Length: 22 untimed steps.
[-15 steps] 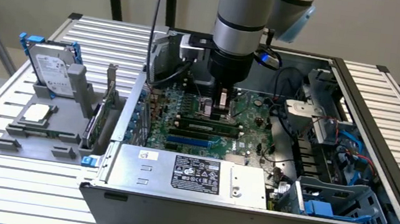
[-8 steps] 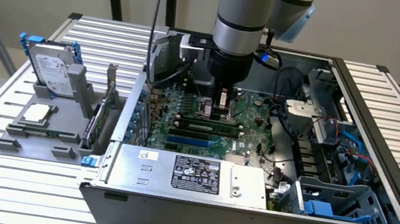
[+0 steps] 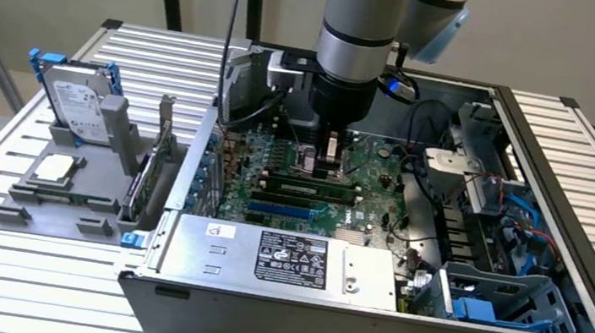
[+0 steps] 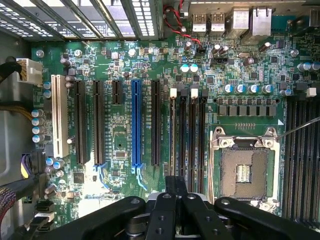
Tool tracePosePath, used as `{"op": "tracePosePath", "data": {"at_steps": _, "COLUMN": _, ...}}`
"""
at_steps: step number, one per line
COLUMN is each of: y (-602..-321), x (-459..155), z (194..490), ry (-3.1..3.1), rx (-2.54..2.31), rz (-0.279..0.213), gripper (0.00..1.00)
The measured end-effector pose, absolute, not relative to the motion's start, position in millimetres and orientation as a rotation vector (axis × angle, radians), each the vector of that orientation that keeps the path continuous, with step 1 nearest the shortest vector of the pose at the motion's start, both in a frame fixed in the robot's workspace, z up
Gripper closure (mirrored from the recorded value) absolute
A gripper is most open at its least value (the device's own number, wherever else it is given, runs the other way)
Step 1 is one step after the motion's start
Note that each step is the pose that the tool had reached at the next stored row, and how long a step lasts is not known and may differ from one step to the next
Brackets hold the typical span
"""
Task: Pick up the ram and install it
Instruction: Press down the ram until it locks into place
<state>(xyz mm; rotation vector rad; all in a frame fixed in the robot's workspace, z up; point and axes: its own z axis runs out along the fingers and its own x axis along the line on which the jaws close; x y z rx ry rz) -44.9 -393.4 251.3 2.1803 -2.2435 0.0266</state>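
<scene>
The ram (image 3: pixel 312 190) is a narrow green stick with dark chips, standing on edge in a black memory slot of the green motherboard (image 3: pixel 379 166). In the wrist view the ram (image 4: pixel 173 135) appears as a thin line in the slot nearest the blue slot, with a white clip at its far end. My gripper (image 3: pixel 326 175) reaches straight down from the arm to above its top edge. In the wrist view my gripper (image 4: pixel 175 186) has its dark fingers drawn close together in line with the stick. The neighbouring memory slots (image 4: pixel 192 135) hold nothing.
The open computer case has a silver power supply (image 3: pixel 286 259) at its front and cables (image 3: pixel 477 189) on the exterior view's right. An empty CPU socket (image 4: pixel 243 167) lies beside the memory slots. Outside the case stand a hard drive (image 3: pixel 76 101) and an expansion card (image 3: pixel 150 165).
</scene>
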Motion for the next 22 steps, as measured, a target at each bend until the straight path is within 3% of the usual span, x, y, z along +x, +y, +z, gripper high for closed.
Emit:
{"op": "tracePosePath", "data": {"at_steps": 18, "y": -394, "x": -51, "z": 223, "ry": -2.242, "rx": 2.179, "rz": 0.029, "gripper": 0.89}}
{"op": "tracePosePath", "data": {"at_steps": 22, "y": -393, "x": -51, "z": 230, "ry": -2.243, "rx": 2.179, "rz": 0.024, "gripper": 0.89}}
